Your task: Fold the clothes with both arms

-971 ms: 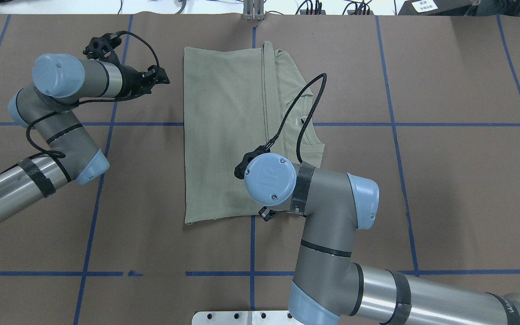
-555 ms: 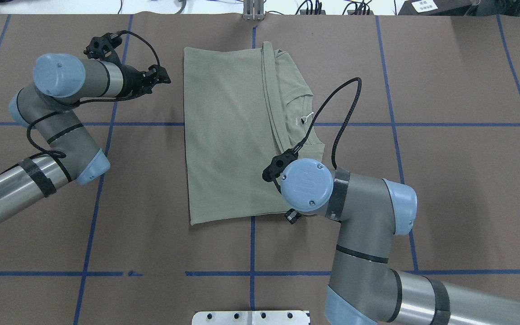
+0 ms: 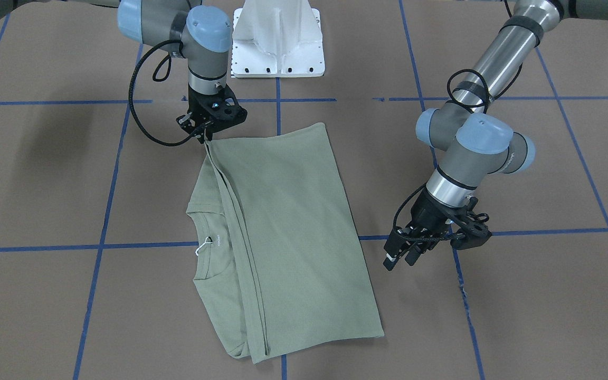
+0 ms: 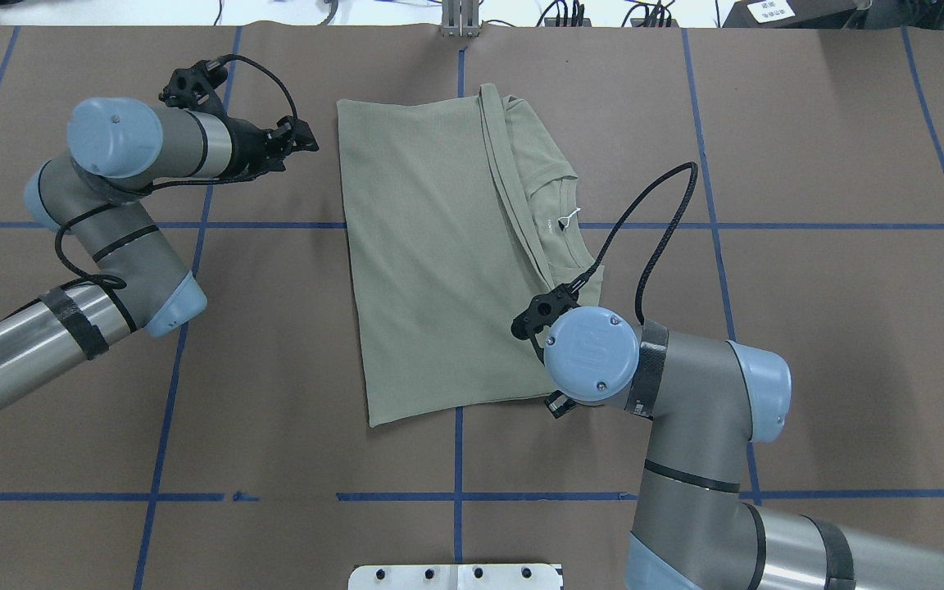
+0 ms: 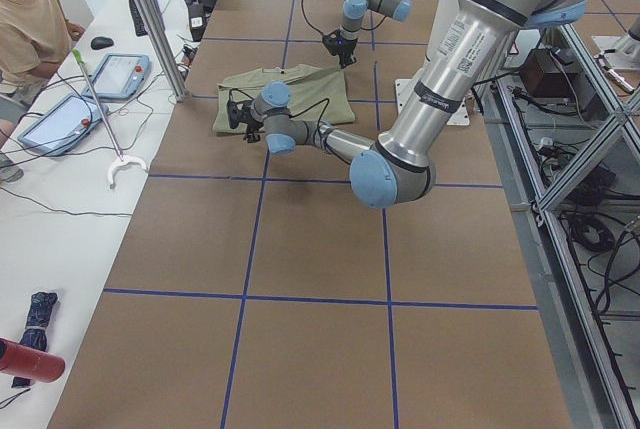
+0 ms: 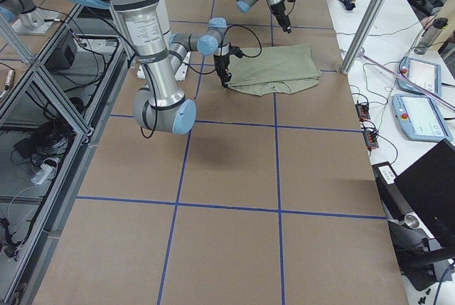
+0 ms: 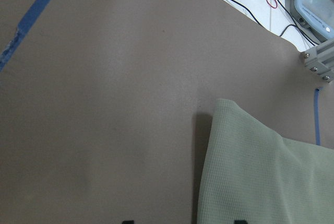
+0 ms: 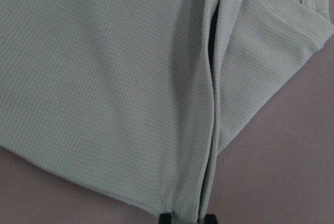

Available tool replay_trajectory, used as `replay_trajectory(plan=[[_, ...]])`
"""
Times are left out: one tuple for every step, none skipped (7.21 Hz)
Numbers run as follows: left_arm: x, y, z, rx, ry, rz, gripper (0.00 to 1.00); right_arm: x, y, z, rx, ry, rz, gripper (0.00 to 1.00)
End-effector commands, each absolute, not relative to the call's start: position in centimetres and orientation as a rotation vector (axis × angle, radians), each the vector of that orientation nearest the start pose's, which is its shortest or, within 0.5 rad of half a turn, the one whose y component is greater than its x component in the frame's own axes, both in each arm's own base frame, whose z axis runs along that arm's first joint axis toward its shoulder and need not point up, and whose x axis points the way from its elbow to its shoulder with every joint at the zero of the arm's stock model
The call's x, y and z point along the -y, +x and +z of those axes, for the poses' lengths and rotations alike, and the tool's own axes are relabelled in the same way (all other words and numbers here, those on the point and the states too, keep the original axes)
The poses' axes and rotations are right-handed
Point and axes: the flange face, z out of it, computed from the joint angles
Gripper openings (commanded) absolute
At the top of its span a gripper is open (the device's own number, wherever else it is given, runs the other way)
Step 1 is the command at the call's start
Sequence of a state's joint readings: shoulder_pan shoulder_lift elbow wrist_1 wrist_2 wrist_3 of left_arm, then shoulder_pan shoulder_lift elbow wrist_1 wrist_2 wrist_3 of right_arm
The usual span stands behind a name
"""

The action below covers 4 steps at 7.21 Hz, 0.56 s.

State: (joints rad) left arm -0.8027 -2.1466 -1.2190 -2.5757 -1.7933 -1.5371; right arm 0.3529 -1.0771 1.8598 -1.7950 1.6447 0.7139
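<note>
One shirt (image 3: 293, 221): folded lengthwise, lying on the brown table (image 3: 520, 295) between both arms.
Right gripper (image 3: 205, 133): pinching the shirt's doubled edge at the corner nearest the robot's base.
Left gripper (image 3: 400, 257): fingers spread, holding nothing, just beside the shirt's far corner, apart from it.

The table (image 4: 808, 123) is covered in brown paper and marked with blue tape lines (image 4: 849, 225) that split it into large squares. A pale green shirt (image 4: 431, 246) lies on it near the middle, folded lengthwise into a long rectangle and sitting at a slight slant to the grid, across the point where two lines meet. Its round collar and small white tag (image 4: 570, 217) show on the robot's right side. A white base plate (image 3: 277, 47) sits at the robot's edge of the table.
</note>
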Motion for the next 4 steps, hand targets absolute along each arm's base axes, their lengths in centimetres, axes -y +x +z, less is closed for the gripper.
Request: replay_trajectory(plan=[[60.9, 43.4, 36.8, -1.216, 0.328, -0.526, 0.71, 34.5, -51.8, 28.2, 0.522, 0.281, -0.478, 1.00], [60.8, 43.3, 36.4, -1.225, 0.329, -0.526, 0.71, 35.5, -51.3, 28.1, 0.520, 0.288, -0.459, 1.00], [60.8, 43.3, 36.3, -1.227, 0.329, -0.526, 0.71, 37.1, -50.5, 27.9, 0.516, 0.296, -0.433, 1.00], [60.6, 43.4, 36.4, -1.226, 0.325, -0.526, 0.71, 38.9, -50.6, 27.2, 0.511, 0.306, -0.416, 1.00]])
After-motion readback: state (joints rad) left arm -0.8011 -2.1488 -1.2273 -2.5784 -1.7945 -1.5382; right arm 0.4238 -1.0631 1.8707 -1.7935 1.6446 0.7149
